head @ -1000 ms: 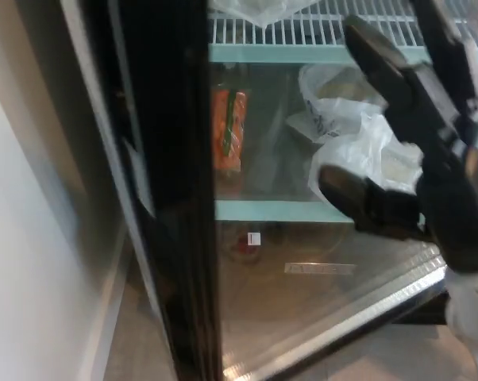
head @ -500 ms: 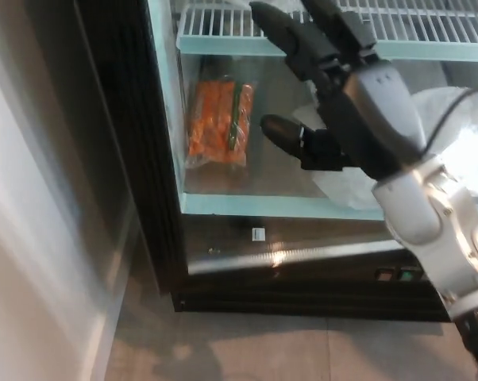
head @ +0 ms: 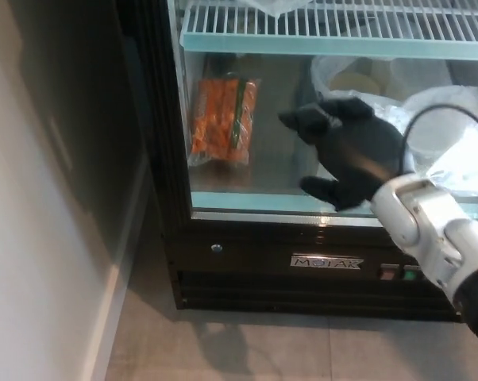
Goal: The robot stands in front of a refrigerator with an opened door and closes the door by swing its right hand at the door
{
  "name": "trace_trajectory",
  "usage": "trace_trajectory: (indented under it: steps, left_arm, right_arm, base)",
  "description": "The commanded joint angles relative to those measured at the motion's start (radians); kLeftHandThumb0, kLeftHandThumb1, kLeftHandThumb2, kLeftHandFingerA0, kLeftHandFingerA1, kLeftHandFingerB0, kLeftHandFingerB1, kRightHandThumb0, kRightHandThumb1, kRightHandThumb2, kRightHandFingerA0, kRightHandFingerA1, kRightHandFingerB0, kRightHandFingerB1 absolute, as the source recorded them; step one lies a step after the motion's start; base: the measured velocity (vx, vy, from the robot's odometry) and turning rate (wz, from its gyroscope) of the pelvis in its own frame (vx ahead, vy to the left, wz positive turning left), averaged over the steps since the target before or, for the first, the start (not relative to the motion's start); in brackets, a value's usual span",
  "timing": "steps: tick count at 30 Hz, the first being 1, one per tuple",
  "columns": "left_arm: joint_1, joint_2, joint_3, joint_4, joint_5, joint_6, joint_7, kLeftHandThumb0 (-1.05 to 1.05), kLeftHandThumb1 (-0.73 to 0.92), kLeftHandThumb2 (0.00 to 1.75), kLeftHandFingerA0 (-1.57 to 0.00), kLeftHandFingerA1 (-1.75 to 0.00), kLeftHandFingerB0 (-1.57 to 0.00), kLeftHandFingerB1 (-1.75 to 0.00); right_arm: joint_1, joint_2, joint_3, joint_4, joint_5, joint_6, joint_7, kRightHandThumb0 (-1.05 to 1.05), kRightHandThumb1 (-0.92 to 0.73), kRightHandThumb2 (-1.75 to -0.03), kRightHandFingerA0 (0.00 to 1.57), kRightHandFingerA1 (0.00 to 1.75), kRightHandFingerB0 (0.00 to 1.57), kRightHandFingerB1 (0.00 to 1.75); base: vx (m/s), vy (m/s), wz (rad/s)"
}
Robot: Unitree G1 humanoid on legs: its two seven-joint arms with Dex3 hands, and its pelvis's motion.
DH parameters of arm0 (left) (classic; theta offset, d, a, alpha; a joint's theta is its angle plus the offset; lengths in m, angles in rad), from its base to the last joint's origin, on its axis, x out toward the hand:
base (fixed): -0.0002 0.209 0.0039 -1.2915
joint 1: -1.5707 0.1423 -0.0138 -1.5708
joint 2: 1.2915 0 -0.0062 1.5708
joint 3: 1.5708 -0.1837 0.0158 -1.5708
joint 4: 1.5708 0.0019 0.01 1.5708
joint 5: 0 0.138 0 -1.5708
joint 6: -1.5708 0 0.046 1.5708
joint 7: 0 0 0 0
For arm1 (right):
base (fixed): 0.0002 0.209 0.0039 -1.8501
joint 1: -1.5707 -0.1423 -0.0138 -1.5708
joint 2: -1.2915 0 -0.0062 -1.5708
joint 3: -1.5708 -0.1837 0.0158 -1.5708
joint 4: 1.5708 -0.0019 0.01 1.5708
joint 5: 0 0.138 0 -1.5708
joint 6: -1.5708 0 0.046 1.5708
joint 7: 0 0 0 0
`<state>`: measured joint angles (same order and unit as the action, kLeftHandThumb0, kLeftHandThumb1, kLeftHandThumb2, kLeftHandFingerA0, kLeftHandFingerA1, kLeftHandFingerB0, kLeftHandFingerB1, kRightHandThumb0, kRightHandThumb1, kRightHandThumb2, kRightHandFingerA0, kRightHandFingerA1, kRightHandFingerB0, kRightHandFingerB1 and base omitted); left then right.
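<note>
The refrigerator (head: 223, 270) is a black cabinet with a glass door (head: 263, 171), and the door lies flat against its front. My right hand (head: 346, 151) is in front of the lower part of the glass with its fingers spread, holding nothing. Whether it touches the glass I cannot tell. Its white forearm (head: 429, 230) comes in from the lower right. My left hand does not show.
Behind the glass lie a bag of carrots (head: 223, 119) and white plastic bags (head: 449, 147) under a wire shelf (head: 326, 24). A pale wall (head: 40, 206) stands close on the left. Grey floor tiles (head: 255, 349) run along the cabinet's foot.
The door has swung from open with its edge towards me to flat against the cabinet. My right hand followed it leftwards and downwards. The head view has also shifted.
</note>
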<state>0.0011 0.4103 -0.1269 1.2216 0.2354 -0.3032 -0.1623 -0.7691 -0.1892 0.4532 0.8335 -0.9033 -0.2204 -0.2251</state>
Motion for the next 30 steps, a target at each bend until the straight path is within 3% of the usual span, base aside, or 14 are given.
trace_trajectory:
  steps: [1,2,3,4,7,11,12,13,16,17,19,23,27,30]
  left_arm:
    - [-0.004,0.026,-0.014,0.004,0.02,0.011,-0.005,-0.6,0.9,0.67,-0.4,-0.35,-0.27,-0.3]
    - [-0.004,0.026,-0.014,0.004,0.019,0.011,-0.004,-0.6,0.9,0.67,-0.4,-0.35,-0.27,-0.3]
    - [-0.002,0.023,-0.013,0.004,0.016,0.009,-0.003,-0.62,0.85,0.68,-0.4,-0.36,-0.28,-0.32]
    - [0.0,0.021,-0.012,0.003,0.013,0.007,-0.002,-0.62,0.85,0.68,-0.4,-0.36,-0.28,-0.32]
    - [-0.003,0.019,-0.014,0.007,0.015,0.012,0.002,-0.6,0.9,0.67,-0.4,-0.35,-0.28,-0.31]
    - [0.002,0.022,-0.015,0.007,0.015,0.01,0.002,-0.6,0.9,0.67,-0.4,-0.35,-0.28,-0.31]
    - [-0.008,0.023,-0.015,0.005,0.014,0.016,-0.001,-0.61,0.9,0.67,-0.39,-0.35,-0.29,-0.31]
    - [-0.025,0.023,-0.019,0.008,0.019,0.026,-0.002,-0.6,0.9,0.67,-0.39,-0.35,-0.28,-0.3]
    - [-0.031,0.023,-0.022,0.009,0.021,0.03,-0.002,-0.6,0.9,0.67,-0.39,-0.35,-0.28,-0.3]
    - [-0.021,0.023,-0.013,0.003,0.01,0.024,-0.007,-0.58,0.89,0.66,-0.35,-0.34,-0.27,-0.31]
    - [-0.007,0.023,0.0,-0.007,-0.007,0.016,-0.016,-0.58,0.89,0.66,-0.35,-0.34,-0.27,-0.31]
    - [0.009,0.026,0.001,-0.003,-0.006,0.019,-0.012,-0.59,0.9,0.67,-0.35,-0.34,-0.26,-0.3]
    - [0.009,0.029,-0.014,-0.003,0.014,0.01,0.016,-0.59,0.89,0.67,-0.38,-0.35,-0.3,-0.31]
    - [0.001,0.041,-0.002,0.001,0.0,0.013,-0.009,-0.6,0.89,0.67,-0.33,-0.34,-0.26,-0.3]
  right_arm:
    - [0.071,-0.041,0.02,-0.074,0.016,0.006,-0.005,-0.54,-0.75,-0.62,0.06,0.26,0.14,0.27]
    - [0.072,-0.042,0.022,-0.077,0.017,0.008,-0.004,-0.54,-0.75,-0.62,0.06,0.26,0.14,0.27]
    - [0.163,-0.07,0.018,-0.162,0.031,-0.016,-0.008,-0.32,-0.59,-1.08,0.0,0.49,0.0,0.46]
    - [0.231,-0.09,0.015,-0.224,0.041,-0.035,-0.012,-0.32,-0.59,-1.08,0.0,0.49,0.0,0.46]
    - [0.425,-0.138,0.002,-0.375,0.066,-0.069,-0.036,-0.32,-0.57,-1.07,0.0,0.5,0.0,0.46]
    - [0.452,-0.138,-0.006,-0.414,0.06,-0.056,-0.02,-0.32,-0.57,-1.07,0.0,0.5,0.0,0.46]
    - [0.659,-0.17,-0.036,-0.516,0.119,-0.096,-0.044,-0.52,-0.72,-0.62,0.15,0.28,0.22,0.29]
    - [0.779,-0.187,-0.057,-0.581,0.158,-0.097,-0.031,-0.31,-0.58,-1.07,0.0,0.5,0.0,0.47]
    - [0.803,-0.186,-0.068,-0.607,0.161,-0.086,-0.012,-0.31,-0.58,-1.07,0.0,0.5,0.0,0.47]
    - [0.852,-0.179,-0.093,-0.562,0.206,-0.1,-0.021,-0.5,-0.73,-0.63,0.17,0.29,0.23,0.3]
    - [0.928,-0.167,-0.134,-0.498,0.273,-0.121,-0.032,-0.5,-0.73,-0.63,0.17,0.29,0.23,0.3]
    - [0.995,-0.146,-0.208,-0.39,0.386,-0.078,0.092,-0.46,-0.73,-0.63,0.26,0.32,0.23,0.29]
    - [0.981,-0.154,-0.232,-0.317,0.376,-0.041,0.137,-0.48,-0.74,-0.63,0.27,0.32,0.26,0.3]
    - [0.83,-0.119,-0.313,-0.023,0.465,0.071,0.281,-0.52,-0.71,-0.61,0.27,0.35,0.33,0.33]
  base:
    - [0.0,0.0,0.0]
    - [0.0,0.0,0.0]
    - [0.0,0.0,0.0]
    - [0.0,0.0,0.0]
    - [-0.01,-0.002,0.02]
    - [0.0,0.0,0.0]
    - [0.0,0.0,0.0]
    - [0.0,0.0,0.0]
    - [0.0,0.0,0.0]
    - [0.0,0.0,0.0]
    - [0.0,0.0,0.0]
    - [0.0,0.0,0.0]
    - [0.0,0.0,0.0]
    - [0.0,0.0,0.0]
